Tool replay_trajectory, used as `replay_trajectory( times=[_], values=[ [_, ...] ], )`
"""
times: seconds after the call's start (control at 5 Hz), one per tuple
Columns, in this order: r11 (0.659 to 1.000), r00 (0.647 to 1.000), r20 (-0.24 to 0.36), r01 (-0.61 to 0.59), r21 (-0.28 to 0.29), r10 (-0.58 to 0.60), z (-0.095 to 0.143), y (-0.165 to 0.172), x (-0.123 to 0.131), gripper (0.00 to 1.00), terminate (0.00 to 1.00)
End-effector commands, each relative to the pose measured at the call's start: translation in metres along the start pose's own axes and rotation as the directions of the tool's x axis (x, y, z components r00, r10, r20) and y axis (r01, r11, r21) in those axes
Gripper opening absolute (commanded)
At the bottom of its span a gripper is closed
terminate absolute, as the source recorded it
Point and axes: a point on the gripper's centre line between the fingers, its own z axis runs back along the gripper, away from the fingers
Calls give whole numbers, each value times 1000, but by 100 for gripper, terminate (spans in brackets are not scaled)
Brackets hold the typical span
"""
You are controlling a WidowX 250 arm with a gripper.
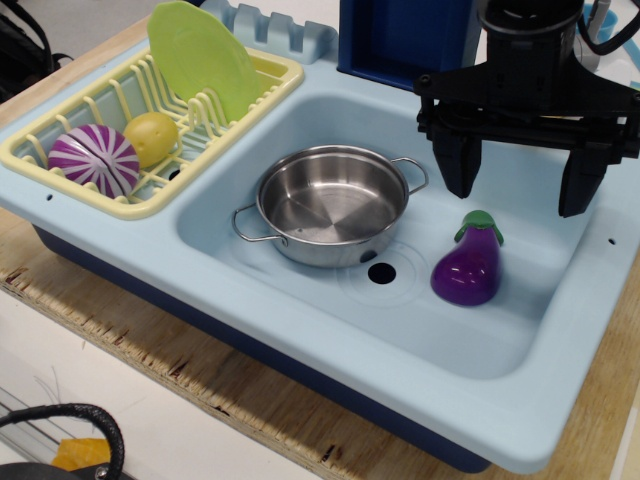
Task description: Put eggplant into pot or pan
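Observation:
The purple eggplant (467, 266) with a green stem cap lies on the floor of the light blue toy sink (480, 340), right of the drain hole. The shiny steel pot (332, 204) with two wire loop handles stands empty in the sink's left half, a little left of the eggplant. My black gripper (520, 190) hangs open above the sink's back right part, its two fingers spread wide, just above and behind the eggplant, touching nothing.
A yellow dish rack (60, 150) at the left holds a purple-and-white striped ball (94, 159), a yellow lemon (151, 138) and a green plate (203, 60). A dark blue box (400, 40) stands behind the sink. The drain hole (381, 272) is between pot and eggplant.

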Motion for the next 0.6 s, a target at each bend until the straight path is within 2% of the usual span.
replay_trajectory(
  times=[0.0,0.4],
  values=[
    [1000,1000,0,0,0,0,0,0,0,100,0],
    [995,996,-17,-81,53,82,-14,10,6,100,0]
  ],
)
